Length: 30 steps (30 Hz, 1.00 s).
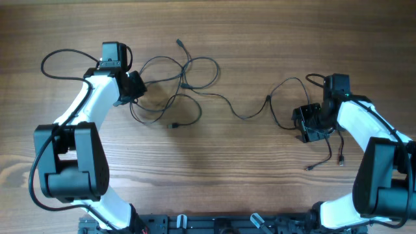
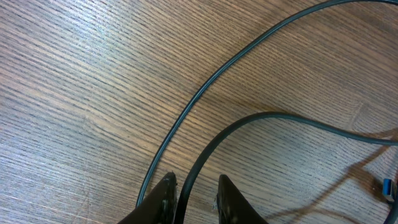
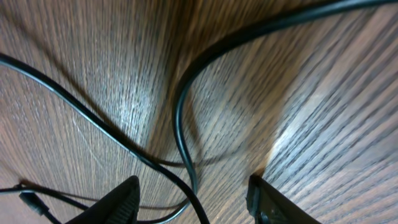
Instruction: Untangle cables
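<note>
The left gripper (image 2: pixel 193 198) has its jaws slightly apart around a cord, without visibly pinching it. The right gripper (image 3: pixel 196 202) stands wide open astride another. Between them the cables (image 1: pixel 185 83) lie in overlapping loops left of centre, with one strand trailing right. I judge the untangling barely begun.

The cables (image 1: pixel 187 84) lie on the table (image 1: pixel 260 39) between left end effector (image 1: pixel 138 88) and right end effector (image 1: pixel 305 123).
</note>
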{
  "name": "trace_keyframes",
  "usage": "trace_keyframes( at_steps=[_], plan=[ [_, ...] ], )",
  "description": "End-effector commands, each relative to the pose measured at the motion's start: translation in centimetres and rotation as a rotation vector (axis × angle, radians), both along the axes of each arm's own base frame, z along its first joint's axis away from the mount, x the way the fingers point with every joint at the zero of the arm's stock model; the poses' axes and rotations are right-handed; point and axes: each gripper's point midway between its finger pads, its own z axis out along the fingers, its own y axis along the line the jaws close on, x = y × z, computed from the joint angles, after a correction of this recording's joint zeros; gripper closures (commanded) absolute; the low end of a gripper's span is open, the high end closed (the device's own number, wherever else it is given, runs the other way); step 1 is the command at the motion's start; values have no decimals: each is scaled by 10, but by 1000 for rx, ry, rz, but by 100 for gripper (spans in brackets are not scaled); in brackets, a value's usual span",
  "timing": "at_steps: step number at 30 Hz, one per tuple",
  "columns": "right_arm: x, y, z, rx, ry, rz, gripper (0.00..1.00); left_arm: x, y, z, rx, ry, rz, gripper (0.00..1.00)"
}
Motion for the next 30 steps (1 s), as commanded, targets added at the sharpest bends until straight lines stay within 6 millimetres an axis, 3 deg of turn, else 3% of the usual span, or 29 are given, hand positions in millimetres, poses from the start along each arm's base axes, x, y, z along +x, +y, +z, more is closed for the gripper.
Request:
trace_keyframes(
  at_steps=[1,5,10,13,19,23,27,30],
  plan=[
    [-6,-15,-7,-96,31,-19,44,-3,-2,-5,-14,13,4,76],
    [-7,-26,-9,-159,38,-26,46,-3,-3,-5,-14,13,4,76],
    [-7,-32,-9,-197,39,-29,56,-3,-3,-5,-14,13,4,76],
    [-8,-39,-9,-236,43,-32,74,-3,-2,-5,-14,13,4,76],
    [-9,-43,-9,-257,46,-19,94,-3,-3,-5,-14,13,4,76],
    [-7,-44,-9,-276,26,84,96,-3,-2,-5,-14,13,4,76],
    [16,-47,13,-322,-86,360,96,-3,-2,-5,-14,13,4,75],
    [40,-50,52,-373,-188,503,96,-3,-2,-5,-14,13,4,75]
  ],
)
